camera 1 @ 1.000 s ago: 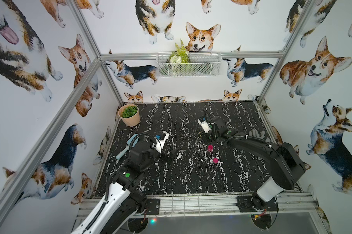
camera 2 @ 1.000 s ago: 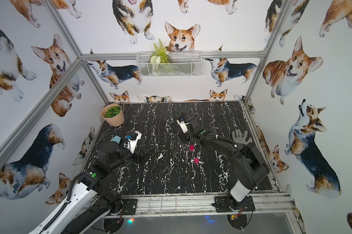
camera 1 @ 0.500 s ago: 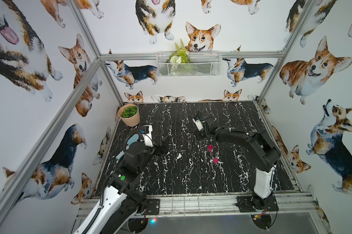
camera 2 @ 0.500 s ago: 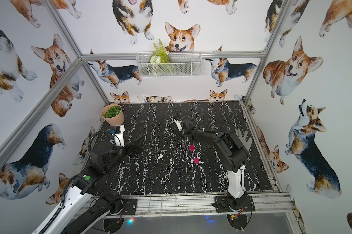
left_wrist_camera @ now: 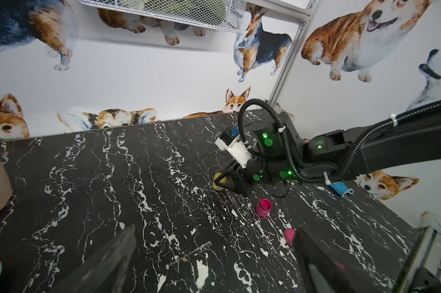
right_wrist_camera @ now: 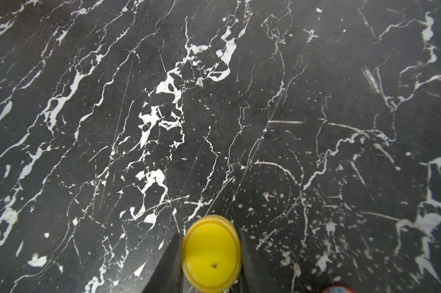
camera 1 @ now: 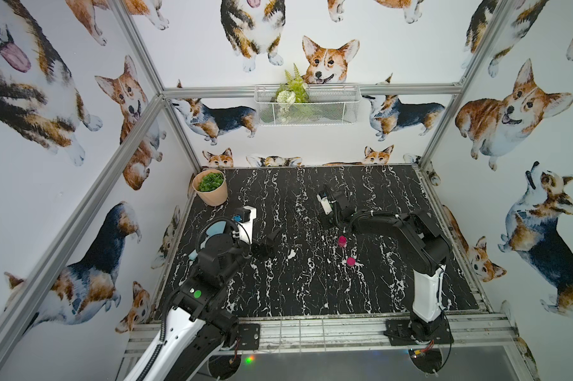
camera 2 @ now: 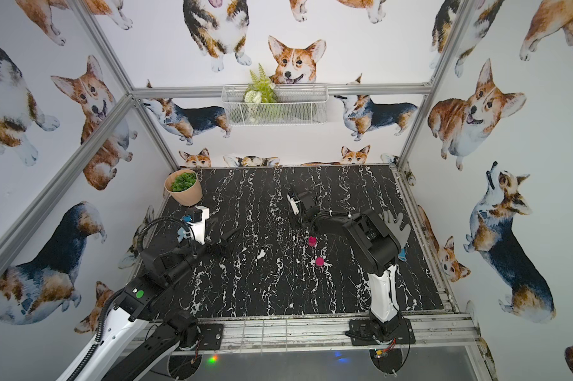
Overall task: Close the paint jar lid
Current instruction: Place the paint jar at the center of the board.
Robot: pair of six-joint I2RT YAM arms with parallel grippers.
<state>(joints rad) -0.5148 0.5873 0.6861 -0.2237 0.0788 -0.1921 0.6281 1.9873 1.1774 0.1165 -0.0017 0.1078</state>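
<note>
Change over the last second, as we see it: right arm (camera 1: 420, 237) folded its elbow up and in from the right edge of the table (camera 1: 295, 290). left arm (camera 1: 212, 260) backed off toward its own side.

right gripper (right_wrist_camera: 209, 236) barely drifted and is pinching the yellow jar (right_wrist_camera: 212, 253) at mid-table, cap on. We can't tell whether the jar sits on the surface or just above it.

left gripper (left_wrist_camera: 214, 228) has its fingers spread wide and holds nothing.

pink jar (camera 1: 342, 240) and pink lid (camera 1: 350, 261) haven't budged. The jar stands upright just on the base side of the right gripper. The lid lies flat near it, apart and not touching.

Our read: the pink one isn't closed yet. The clamped jar already looks capped, so the loose lid is likely the open item. Both arms seem to be repositioning.

Count:
- one table
- two arms
- one wire basket (camera 1: 306, 105)
- one plant pot (camera 1: 211, 191)
- two grippers
- two jars (one yellow, one pink)
- one loose lid
</note>
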